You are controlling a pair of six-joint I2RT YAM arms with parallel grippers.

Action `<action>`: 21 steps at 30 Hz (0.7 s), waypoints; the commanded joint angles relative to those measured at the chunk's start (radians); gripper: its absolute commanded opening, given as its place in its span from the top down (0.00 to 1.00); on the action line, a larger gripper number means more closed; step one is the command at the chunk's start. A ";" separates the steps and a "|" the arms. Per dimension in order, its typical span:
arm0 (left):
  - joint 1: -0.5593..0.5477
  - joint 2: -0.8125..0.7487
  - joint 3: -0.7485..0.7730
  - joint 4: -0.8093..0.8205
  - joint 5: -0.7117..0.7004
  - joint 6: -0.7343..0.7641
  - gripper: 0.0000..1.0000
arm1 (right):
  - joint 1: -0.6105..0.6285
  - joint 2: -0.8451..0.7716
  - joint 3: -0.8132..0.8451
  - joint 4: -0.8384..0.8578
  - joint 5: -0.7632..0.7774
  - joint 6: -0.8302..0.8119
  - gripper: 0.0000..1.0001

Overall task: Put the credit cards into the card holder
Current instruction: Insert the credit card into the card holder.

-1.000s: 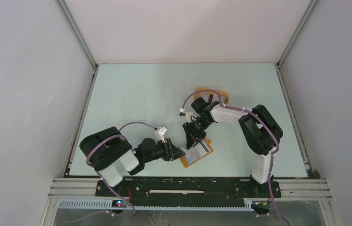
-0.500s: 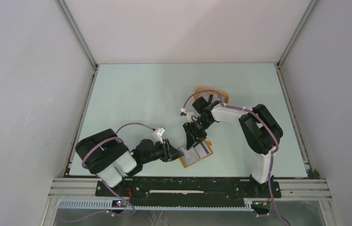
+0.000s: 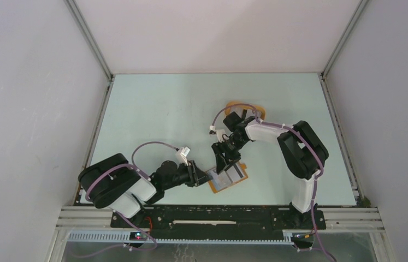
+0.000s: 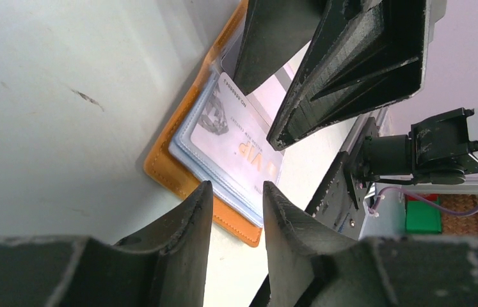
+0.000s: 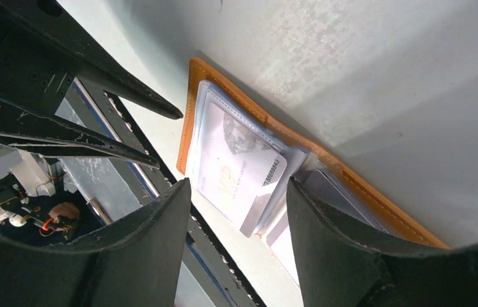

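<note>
the left arm point(image 3: 115, 184) lies low and folded close to its base, its forearm reaching out to the right. the left hand point(image 3: 206, 178) points right, its fingers point(image 4: 182, 249) parted by only a narrow gap. the right arm point(image 3: 301, 148) rises from its base, bends at the elbow on the right side and stretches its forearm to the left, wrist angled downward. the right hand point(image 3: 224, 167) points down and toward the near side, its fingers point(image 5: 143, 249) spread wide. the tips of the two hands sit close together.

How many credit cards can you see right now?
2: a pale VIP card in the clear sleeves of the open card holder, and a second card on its other half. Others may be hidden underneath.
</note>
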 commanded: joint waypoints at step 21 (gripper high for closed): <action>0.006 -0.025 0.023 -0.016 0.010 0.021 0.67 | -0.011 -0.053 0.034 -0.027 0.100 -0.080 0.83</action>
